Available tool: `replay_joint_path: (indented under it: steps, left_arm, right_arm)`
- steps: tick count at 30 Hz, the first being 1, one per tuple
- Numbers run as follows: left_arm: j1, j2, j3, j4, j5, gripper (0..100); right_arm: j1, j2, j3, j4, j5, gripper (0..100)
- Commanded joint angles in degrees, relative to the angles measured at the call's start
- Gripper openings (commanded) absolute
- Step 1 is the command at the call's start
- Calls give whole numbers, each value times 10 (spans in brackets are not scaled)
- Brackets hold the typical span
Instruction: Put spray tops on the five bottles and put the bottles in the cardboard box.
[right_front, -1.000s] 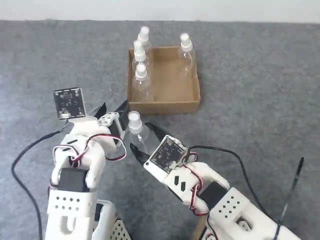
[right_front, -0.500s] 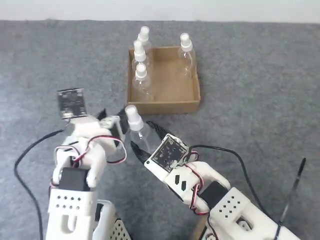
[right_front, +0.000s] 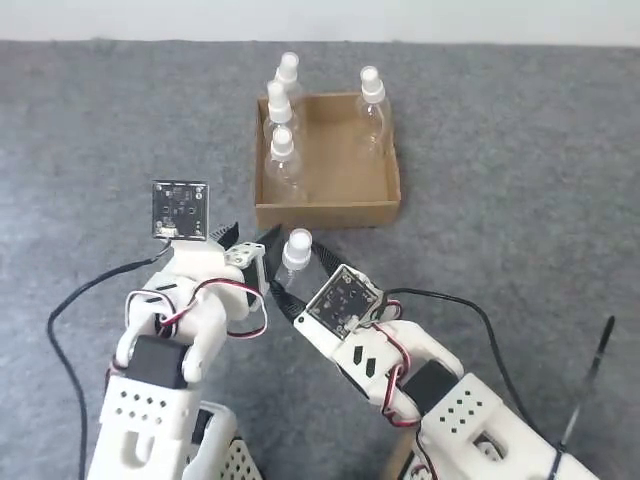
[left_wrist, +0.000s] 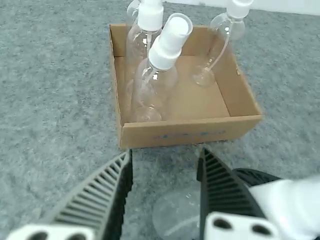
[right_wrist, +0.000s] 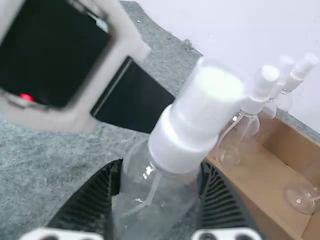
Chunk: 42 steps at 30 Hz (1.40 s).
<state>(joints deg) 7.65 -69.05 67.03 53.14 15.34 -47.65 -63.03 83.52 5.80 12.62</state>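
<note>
The cardboard box (right_front: 325, 213) sits toward twelve o'clock on the table; four capped bottles (right_front: 282, 150) stand at it, three by its nine o'clock wall and one near one o'clock. The right gripper (right_wrist: 157, 172) is clamped on the fifth bottle (right_front: 296, 252), just off the box's six o'clock wall; the left gripper (left_wrist: 164, 155) has its jaws apart beside the bottle's spray top. Its spray top (right_front: 297, 243) is on, so boxing is likely the step in hand; next comes a lift over the near wall. The long axis is near upright, top up.
</note>
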Motion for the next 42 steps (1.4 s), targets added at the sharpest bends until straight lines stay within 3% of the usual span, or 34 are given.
replay_joint_path:
  steps: [1, 9, 18, 24, 33, 42]
  left_arm:
    - [-17, -5, -8, -2, -7, 202]
    - [-125, -5, -57, 2, -10, 202]
    - [-227, -5, -31, -2, -49, 202]
    - [-236, -5, 18, -15, -49, 202]
    - [-236, -5, 129, -163, -47, 202]
    - [-236, -5, 130, -168, -47, 202]
  right_arm:
    - [-1, -12, -18, -11, 4, 54]
    - [0, -12, -17, -7, 4, 54]
    - [65, -10, -33, -7, 4, 54]
    - [102, -7, -47, -7, 4, 54]
    - [123, -7, -68, 23, 4, 54]
    - [124, -10, -90, 66, 4, 54]
